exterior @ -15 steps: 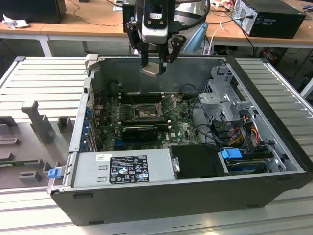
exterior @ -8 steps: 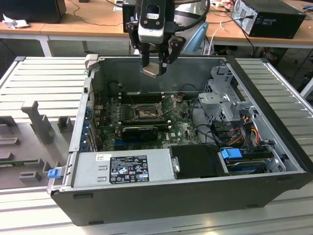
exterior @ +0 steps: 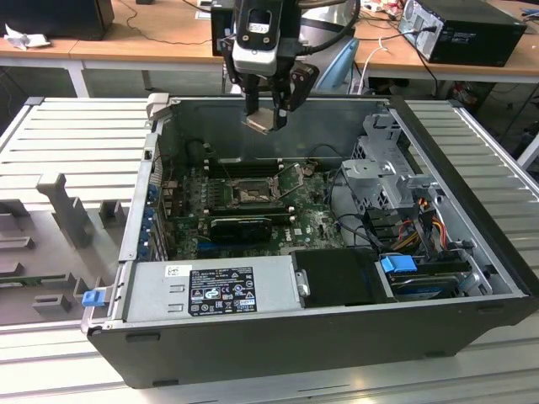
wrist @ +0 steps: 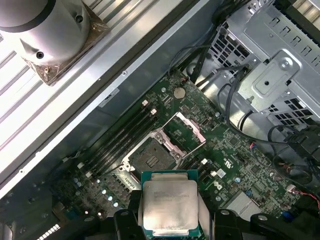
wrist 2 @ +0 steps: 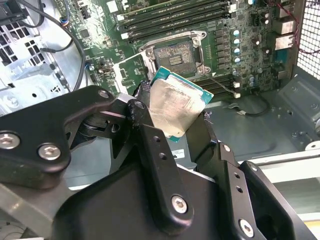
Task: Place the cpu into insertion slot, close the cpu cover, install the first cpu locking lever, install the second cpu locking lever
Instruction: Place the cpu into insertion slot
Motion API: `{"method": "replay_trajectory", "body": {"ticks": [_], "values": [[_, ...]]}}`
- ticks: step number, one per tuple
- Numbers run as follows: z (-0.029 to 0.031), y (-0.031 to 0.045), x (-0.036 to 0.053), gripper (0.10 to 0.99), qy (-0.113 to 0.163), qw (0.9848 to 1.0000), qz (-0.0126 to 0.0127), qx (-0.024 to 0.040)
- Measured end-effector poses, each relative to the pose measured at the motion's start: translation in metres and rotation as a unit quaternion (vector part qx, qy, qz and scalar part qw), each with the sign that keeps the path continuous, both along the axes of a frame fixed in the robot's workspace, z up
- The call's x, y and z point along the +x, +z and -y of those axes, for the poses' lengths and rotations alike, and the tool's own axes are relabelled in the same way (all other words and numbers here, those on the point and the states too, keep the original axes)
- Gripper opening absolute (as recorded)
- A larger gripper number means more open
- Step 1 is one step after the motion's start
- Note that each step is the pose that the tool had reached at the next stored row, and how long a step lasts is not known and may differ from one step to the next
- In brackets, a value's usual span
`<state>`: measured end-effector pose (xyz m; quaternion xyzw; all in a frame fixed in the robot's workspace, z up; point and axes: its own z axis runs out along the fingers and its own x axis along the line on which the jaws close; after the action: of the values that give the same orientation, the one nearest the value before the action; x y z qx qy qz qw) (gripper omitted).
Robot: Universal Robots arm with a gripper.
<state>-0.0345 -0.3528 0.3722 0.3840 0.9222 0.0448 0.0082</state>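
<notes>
Right, status: gripper [exterior: 265, 119] hung over the open case [exterior: 253, 341], near its back wall, with the cpu [exterior: 258, 124] pinched between its 2 fingers [wrist 2: 145, 130]. The fingers clamped opposite edges of the chip. It was up in the air, clear of the board [exterior: 316, 220] and touching nothing else.

In the exterior view the cpu sat tilted, not level. In both wrist views its pale metal face was toward the camera, with a green border showing round the edge.

Slot [wrist: 150, 159] was empty, dark centre exposed, metal rim visible all round. In the exterior view it lay below the gripper and nearer the camera. The chip was not yet over it.

Cover [wrist: 196, 132] was swung up and open on its hinge, standing beside the slot, so nothing was closed or latched. I could not tell the state of the 2 locking levers.

Memory slots [wrist: 125, 135] ran just beside the slot, toward the back wall. A long black card [exterior: 240, 227] lay on the slot's other side. The power supply [exterior: 210, 286] filled the near corner. The drive cage [exterior: 379, 168] stood on the exterior view's right.
</notes>
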Motion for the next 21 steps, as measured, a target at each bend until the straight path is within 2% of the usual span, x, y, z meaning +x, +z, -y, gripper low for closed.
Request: {"method": "replay_trajectory", "body": {"ticks": [21], "values": [[0.0,-0.0013,0.0,0.529,-0.039,0.9992,0.0,0.0]]}}
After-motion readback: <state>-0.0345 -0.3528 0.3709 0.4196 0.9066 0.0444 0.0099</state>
